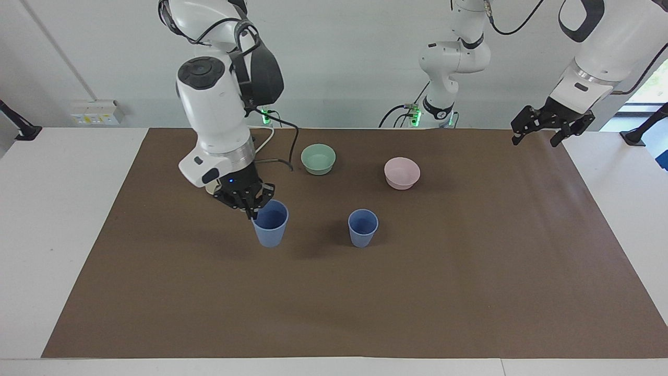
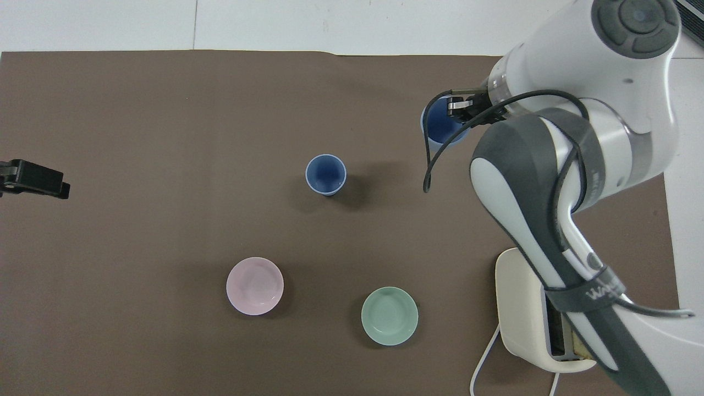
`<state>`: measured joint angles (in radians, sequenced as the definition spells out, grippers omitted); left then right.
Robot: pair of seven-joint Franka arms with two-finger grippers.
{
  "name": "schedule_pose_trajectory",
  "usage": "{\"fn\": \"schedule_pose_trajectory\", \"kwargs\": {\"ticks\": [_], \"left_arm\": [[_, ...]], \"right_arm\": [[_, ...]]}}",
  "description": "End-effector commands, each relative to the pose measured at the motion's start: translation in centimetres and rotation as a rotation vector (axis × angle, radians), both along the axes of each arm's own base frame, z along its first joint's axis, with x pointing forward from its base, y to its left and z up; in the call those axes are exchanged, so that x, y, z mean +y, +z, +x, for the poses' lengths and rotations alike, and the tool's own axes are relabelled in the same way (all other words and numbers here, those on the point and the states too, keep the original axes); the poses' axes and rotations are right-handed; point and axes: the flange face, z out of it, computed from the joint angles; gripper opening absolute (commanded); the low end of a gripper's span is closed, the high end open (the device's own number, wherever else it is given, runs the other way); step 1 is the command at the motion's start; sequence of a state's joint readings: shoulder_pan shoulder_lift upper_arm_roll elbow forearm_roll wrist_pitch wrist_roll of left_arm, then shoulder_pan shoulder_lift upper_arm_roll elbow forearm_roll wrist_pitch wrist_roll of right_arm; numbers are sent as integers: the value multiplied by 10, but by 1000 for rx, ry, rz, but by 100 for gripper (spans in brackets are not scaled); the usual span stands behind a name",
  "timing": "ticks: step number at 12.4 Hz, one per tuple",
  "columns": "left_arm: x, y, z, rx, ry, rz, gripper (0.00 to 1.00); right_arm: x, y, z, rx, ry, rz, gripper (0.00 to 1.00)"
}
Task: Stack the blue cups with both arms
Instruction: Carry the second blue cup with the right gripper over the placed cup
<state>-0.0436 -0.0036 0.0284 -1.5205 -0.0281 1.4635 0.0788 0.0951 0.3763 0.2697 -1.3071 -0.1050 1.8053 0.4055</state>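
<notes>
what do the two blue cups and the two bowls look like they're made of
The held cup and the standing cup look like matte plastic: even periwinkle colour, thin rims, no glare. The green bowl and pink bowl look similar, pastel and dull-surfaced, probably plastic too, though glazed ceramic can't be ruled out. The right tool grips the held cup's rim.

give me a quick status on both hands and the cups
Right hand shut on carried cup, airborne. Left hand open, moving up and away. Standing cup unobstructed.

White lettering on a dark strap around the right arm (image 2: 572, 220) reads partly "WA…", remainder illegible; no other legible text, labels or numbers.
</notes>
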Motion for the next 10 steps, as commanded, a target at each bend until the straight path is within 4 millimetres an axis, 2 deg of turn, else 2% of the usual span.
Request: {"fn": "schedule_pose_trajectory", "kwargs": {"ticks": [1, 2, 3, 4, 5, 8, 10], "left_arm": [[-2, 28, -16, 15, -21, 17, 100], [-2, 31, -17, 14, -14, 5, 100], [-6, 46, -27, -37, -34, 1, 100], [-3, 48, -35, -44, -13, -1, 100], [-5, 40, -39, -26, -7, 3, 100], [-6, 36, -39, -17, -11, 8, 100], [-4, 32, -36, -10, -8, 8, 100]], "right_arm": [[60, 6, -29, 14, -78, 26, 0], [73, 6, -36, 26, -94, 49, 0], [85, 8, -41, 32, -105, 77, 0], [99, 10, -47, 33, -118, 94, 0], [120, 11, -56, 39, -133, 119, 0], [144, -6, -53, 47, -148, 155, 0], [182, -27, -61, 42, -137, 172, 0]]}}
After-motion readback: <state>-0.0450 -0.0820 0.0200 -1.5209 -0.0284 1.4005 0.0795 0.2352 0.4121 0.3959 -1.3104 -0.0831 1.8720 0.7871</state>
